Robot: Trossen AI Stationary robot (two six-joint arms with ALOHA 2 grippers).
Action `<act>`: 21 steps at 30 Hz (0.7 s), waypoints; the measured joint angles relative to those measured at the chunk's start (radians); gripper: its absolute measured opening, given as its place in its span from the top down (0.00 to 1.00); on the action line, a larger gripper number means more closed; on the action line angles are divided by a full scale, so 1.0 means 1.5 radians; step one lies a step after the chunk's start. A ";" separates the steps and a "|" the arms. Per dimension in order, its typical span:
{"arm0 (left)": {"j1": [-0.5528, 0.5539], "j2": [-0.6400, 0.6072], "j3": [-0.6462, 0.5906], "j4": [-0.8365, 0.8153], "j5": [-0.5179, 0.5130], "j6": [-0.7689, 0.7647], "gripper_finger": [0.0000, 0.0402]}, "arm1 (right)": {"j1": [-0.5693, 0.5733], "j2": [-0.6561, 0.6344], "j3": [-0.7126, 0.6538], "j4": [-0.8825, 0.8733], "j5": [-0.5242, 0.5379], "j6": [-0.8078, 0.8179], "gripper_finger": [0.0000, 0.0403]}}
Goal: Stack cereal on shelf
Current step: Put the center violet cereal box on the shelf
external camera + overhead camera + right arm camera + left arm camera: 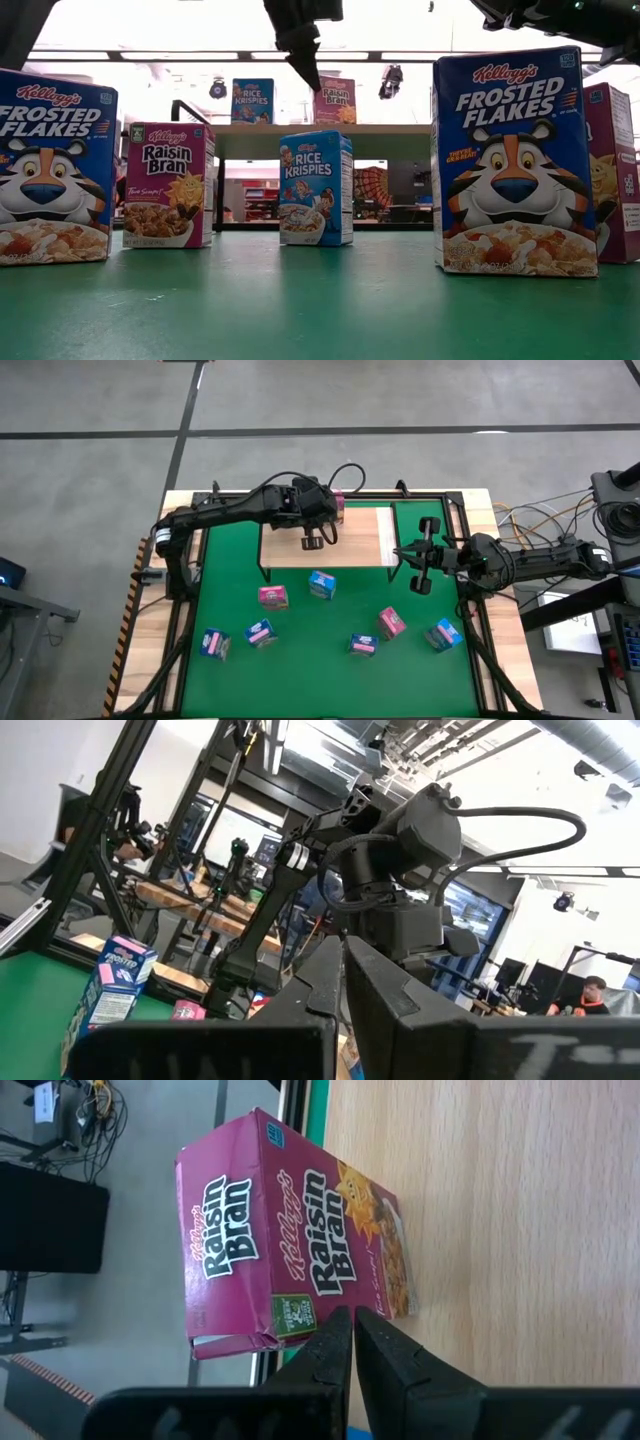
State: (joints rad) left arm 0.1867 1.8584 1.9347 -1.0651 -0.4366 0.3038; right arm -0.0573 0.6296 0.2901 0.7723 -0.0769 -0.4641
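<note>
Left gripper, fingers pressed together and empty, hovers over the shelf just beside a pink cereal box standing there. Right gripper, also closed, waits beside the shelf. The box looks light, crushable cardboard; grip across its narrow sides.

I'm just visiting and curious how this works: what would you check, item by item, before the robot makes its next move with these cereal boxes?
1. Left gripper empty and shut, over the shelf: ok.
2. Raisin Bran box resting on the shelf: ok.
3. Right gripper shut, holding nothing, beside the shelf: ok.
4. Boxes on the green mat left to stack: seven, not ok.
5. Rice Krispies box nearest the shelf, upright: ok.
6. Second box on shelf, seen only from the low view: cannot tell from above.
</note>
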 joint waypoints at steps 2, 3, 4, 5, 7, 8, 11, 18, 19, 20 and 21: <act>0.000 0.000 0.000 -0.002 0.000 0.006 1.00 | 0.000 0.000 0.000 0.000 0.000 0.000 0.98; 0.000 0.000 0.000 -0.003 0.000 0.010 1.00 | 0.000 0.000 0.000 0.000 0.000 0.000 0.98; 0.000 0.000 0.000 -0.004 0.000 0.013 1.00 | 0.000 0.000 0.000 0.000 0.000 0.000 0.98; 0.000 0.000 0.000 -0.004 0.000 0.016 1.00 | 0.000 0.000 0.000 0.000 0.000 0.000 0.98; 0.000 0.000 0.000 -0.004 0.000 0.021 1.00 | 0.000 0.000 0.000 0.000 0.000 0.000 0.98; 0.001 0.000 0.000 -0.004 0.000 0.024 1.00 | 0.000 0.000 0.000 0.000 0.000 0.000 0.98; 0.001 0.000 0.000 -0.004 0.000 0.032 1.00 | 0.000 0.000 0.000 0.000 0.000 0.000 0.98; 0.003 0.000 0.000 -0.005 -0.001 0.031 1.00 | 0.000 0.000 0.000 0.000 0.000 0.000 0.98; 0.003 0.000 0.000 -0.006 -0.001 0.031 1.00 | 0.000 0.000 0.000 0.000 0.000 0.000 0.98; 0.003 0.000 0.000 -0.008 -0.001 0.031 1.00 | 0.000 0.000 0.000 0.000 0.000 0.000 0.98; 0.003 0.000 0.000 -0.011 -0.001 0.031 1.00 | 0.000 0.000 0.000 0.000 0.000 0.000 0.98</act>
State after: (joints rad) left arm 0.1905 1.8584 1.9346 -1.0822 -0.4385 0.3504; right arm -0.0573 0.6296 0.2901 0.7719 -0.0769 -0.4644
